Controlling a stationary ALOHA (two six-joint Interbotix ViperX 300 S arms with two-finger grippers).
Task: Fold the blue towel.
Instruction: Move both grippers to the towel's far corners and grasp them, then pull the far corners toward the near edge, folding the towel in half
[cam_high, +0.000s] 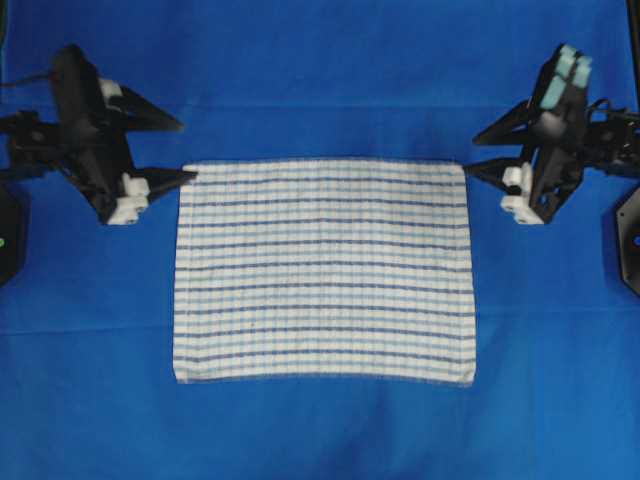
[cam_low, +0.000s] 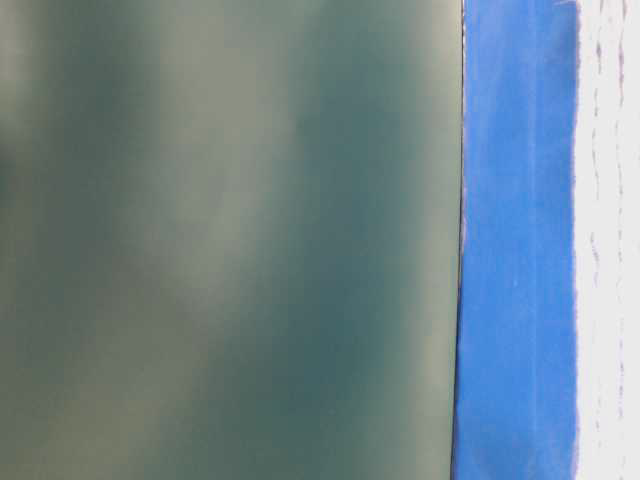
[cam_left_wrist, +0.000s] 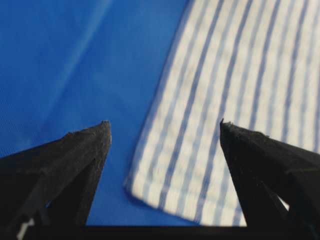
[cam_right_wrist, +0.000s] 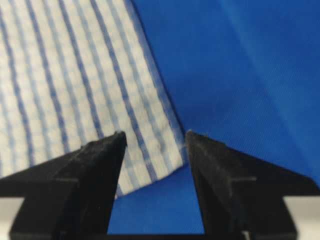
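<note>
Across the centre of the overhead view the blue-striped white towel (cam_high: 323, 270) lies flat, the left gripper (cam_high: 183, 150) open at its upper-left corner and the right gripper (cam_high: 470, 152) open at its upper-right; each wrist view shows spread jaws with a towel corner between the tips

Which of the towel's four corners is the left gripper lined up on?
The top-left one in the overhead view: the left gripper sits open beside that corner of the blue-striped white towel. The right gripper faces the top-right corner; both bottom corners have no gripper near.
</note>
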